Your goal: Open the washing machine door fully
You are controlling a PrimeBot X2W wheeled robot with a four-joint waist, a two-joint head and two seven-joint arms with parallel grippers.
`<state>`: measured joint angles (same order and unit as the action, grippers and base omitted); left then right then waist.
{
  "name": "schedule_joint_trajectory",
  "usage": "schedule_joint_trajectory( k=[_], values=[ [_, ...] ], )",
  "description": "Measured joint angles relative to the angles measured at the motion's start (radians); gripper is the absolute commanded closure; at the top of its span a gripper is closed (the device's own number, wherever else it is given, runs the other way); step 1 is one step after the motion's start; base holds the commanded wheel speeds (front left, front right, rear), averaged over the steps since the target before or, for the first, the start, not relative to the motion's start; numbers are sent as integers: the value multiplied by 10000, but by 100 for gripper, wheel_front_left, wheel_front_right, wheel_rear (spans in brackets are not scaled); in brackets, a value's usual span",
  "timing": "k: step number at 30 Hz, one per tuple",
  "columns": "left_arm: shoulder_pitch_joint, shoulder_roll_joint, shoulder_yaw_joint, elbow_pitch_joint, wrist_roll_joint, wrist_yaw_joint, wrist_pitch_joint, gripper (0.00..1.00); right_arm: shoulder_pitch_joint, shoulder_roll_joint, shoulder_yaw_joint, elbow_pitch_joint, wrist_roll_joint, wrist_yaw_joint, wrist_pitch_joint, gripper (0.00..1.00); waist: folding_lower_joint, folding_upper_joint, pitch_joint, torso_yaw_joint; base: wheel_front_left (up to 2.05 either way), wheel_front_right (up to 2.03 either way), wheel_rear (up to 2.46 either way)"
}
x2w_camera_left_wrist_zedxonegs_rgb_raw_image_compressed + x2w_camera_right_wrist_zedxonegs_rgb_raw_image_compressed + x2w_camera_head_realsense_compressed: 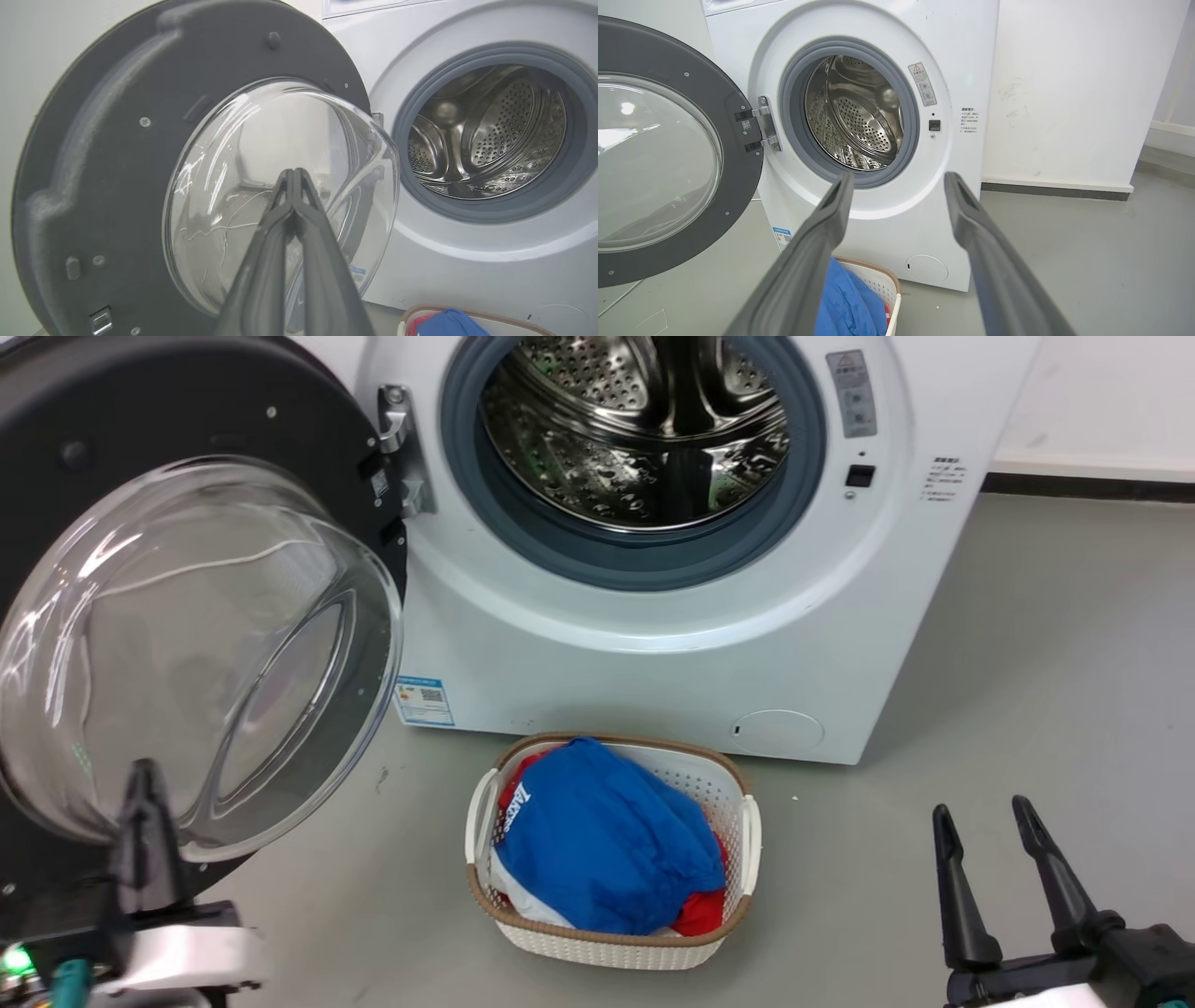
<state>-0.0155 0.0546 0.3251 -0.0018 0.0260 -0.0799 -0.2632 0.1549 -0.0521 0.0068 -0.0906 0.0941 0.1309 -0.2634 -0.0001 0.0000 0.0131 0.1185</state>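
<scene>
Washing machine door, a large round glossy black disc with a bulging clear glass bowl at its centre (187, 635), stands swung wide out from the boxy white front-loading washing machine (653, 653), hinged on a metal bracket (397, 439) at that machine's left edge, inner face turned toward you. The perforated steel drum (644, 429) in the machine's front lies fully exposed. Your left gripper (294, 175) has its two dark fingers pressed tip to tip with nothing between them, held in front of the glass bowl; whether the tips touch the glass cannot be told. Your right gripper (980, 810) is spread wide and empty, well apart from the machine's right side. The door looks close to full travel. Risk: pushing on the curved, slick glass with closed tips may let them skid off toward the rim, and the door could then swing back toward the machine. Pushing past the hinge's stop could strain the bracket. A woven-rimmed white plastic basket (607, 947) of blue and red laundry sits just before the machine; rolling forward could knock it.
</scene>
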Motion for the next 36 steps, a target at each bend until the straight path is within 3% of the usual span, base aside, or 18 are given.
schedule_joint_trajectory(
  k=[17,18,19,20,21,36],
  values=[
    [576,-29,-3016,-31,-42,316,0,100,391,6,-437,-297,437,0,0,0,0,0,-277,-944,0,0,0],
    [584,-27,-3104,42,-40,362,0,88,403,6,-414,-301,451,0,0,0,0,0,-282,-988,0,0,0],
    [605,-27,-3183,113,-46,370,0,88,424,6,-380,-301,453,0,2,0,0,0,-285,-1033,0,0,0],
    [646,-29,-3237,180,-79,408,0,60,465,6,-332,-297,453,0,2,0,0,0,-290,-1079,0,0,0],
    [696,-31,-3279,221,-127,485,0,0,502,6,-303,-284,451,0,0,0,0,0,-296,-1125,0,0,0],
    [1010,-31,-3538,221,-305,1024,0,0,497,6,-280,-161,479,0,0,0,0,0,-263,-1408,0,0,0]
  ],
)
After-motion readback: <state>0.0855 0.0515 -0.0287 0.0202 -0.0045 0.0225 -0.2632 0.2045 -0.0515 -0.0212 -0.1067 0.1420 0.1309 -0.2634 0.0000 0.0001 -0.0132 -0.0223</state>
